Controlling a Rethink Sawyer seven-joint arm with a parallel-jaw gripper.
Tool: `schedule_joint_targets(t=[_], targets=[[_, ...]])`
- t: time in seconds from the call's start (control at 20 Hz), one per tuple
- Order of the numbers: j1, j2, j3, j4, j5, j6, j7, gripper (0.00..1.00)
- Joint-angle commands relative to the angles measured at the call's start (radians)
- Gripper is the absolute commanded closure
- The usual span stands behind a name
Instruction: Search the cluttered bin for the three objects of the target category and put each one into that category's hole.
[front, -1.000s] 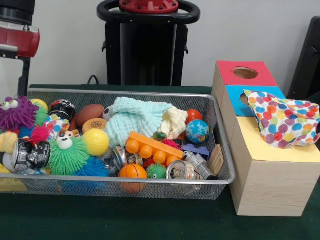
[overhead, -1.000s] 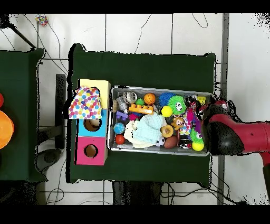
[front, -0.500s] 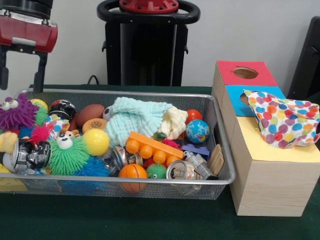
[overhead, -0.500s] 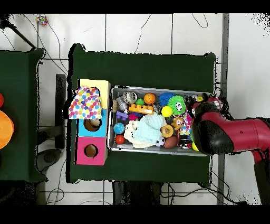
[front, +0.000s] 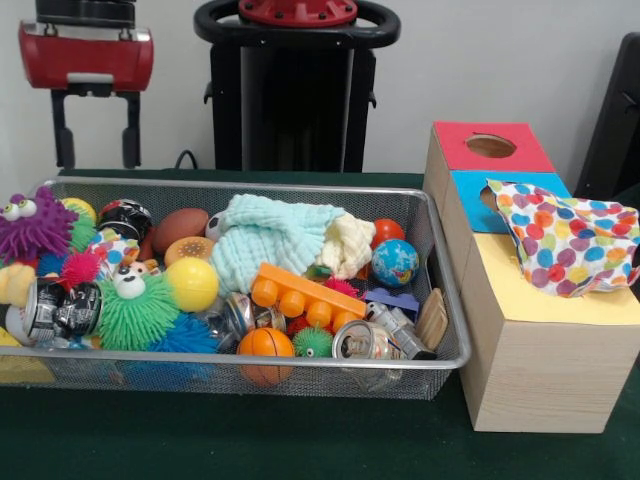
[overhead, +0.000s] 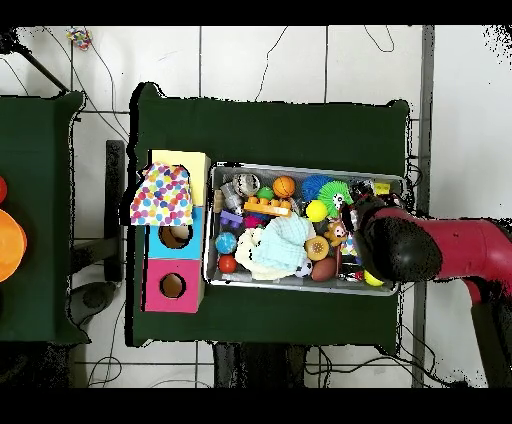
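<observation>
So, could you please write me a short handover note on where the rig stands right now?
Gripper: open and empty, hanging above the far left end of the silver wire-mesh bin, touching nothing.
Bin: full of toys. A pale green muslin cloth lies in the middle, a yellow cloth beside it, and balls, spiky toys and crushed cans around them.
Wooden box: the red section's hole is uncovered. A polka-dot cloth lies across the blue and yellow sections, partly over the blue hole.
Done: possibly that one cloth, if cloths are the target.
Left: picking the remaining targets from the bin.
</observation>
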Motion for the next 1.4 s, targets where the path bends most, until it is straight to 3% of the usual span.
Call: schedule_joint_targets(t=[0.05, 0.25, 0.3, 0.65, 1.1, 1.25, 1.4], targets=[[0.035, 0.024, -0.043, -0.096, 0.062, 0.188, -0.058, 0.00], [0.028, 0.132, -0.058, -0.161, 0.031, 0.257, -0.138, 0.00], [0.018, 0.163, -0.051, -0.166, 0.021, 0.233, -0.153, 0.00], [-0.015, 0.254, -0.075, -0.155, 0.026, 0.210, -0.122, 0.00], [-0.001, 0.168, -0.076, -0.110, -0.049, 0.100, -0.085, 0.00], [-0.011, 0.109, -0.063, -0.064, -0.091, -0.014, -0.055, 0.00], [-0.010, 0.119, -0.079, -0.053, -0.128, -0.068, -0.026, 0.00]])
